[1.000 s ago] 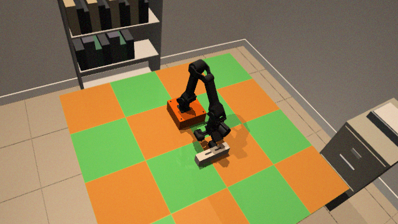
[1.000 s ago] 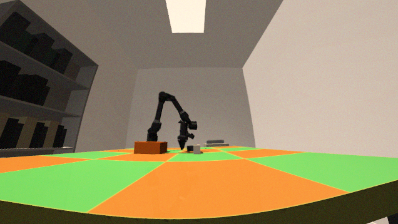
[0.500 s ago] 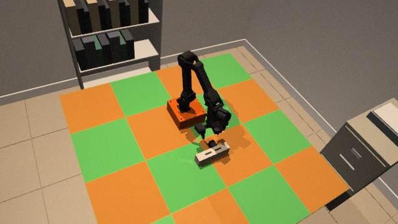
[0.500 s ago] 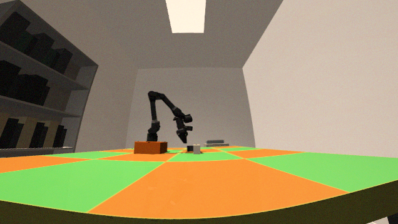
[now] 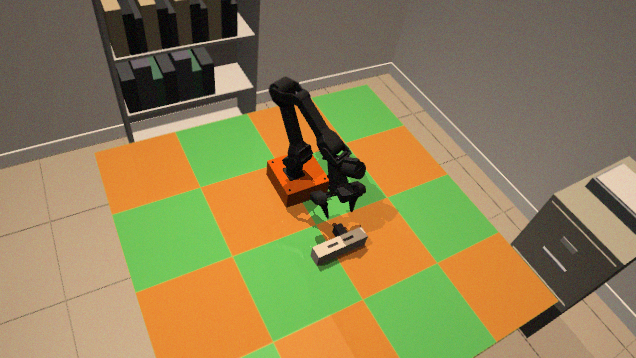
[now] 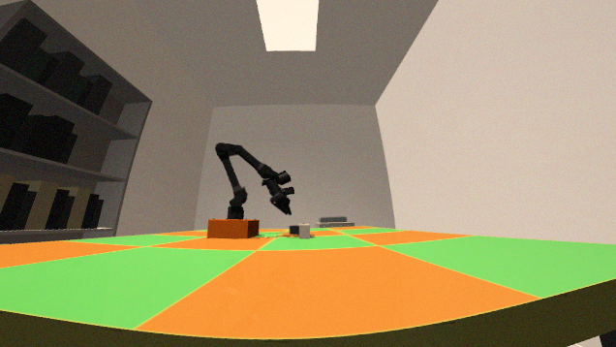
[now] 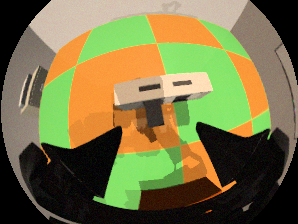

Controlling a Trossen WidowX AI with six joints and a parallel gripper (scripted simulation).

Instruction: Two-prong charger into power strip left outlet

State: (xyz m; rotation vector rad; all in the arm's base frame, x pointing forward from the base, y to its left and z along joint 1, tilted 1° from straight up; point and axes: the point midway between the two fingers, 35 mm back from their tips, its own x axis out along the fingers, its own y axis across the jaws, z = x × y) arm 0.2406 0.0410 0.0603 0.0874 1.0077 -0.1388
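The white power strip (image 5: pixel 326 254) (image 6: pixel 304 231) (image 7: pixel 122 95) lies on the checkered mat, with two dark slots on its top face. The black charger (image 5: pixel 339 229) (image 6: pixel 293 230) (image 7: pixel 154 115) stands against the strip's robot-facing side, on the left half in the wrist view. No prongs show, and how deep they sit cannot be told. A dark outlet area shows on the same side, to the charger's right in the wrist view. My gripper (image 5: pixel 340 213) (image 6: pixel 290 212) (image 7: pixel 160 128) is open and empty, above and back from the charger on the robot's base side, not touching it.
The orange robot base (image 5: pixel 301 188) (image 6: pixel 228 229) stands behind the gripper. A shelf with books (image 5: pixel 240 80) is beyond the mat's far edge, and a drawer cabinet (image 5: pixel 555 245) is off its right side in the top view.
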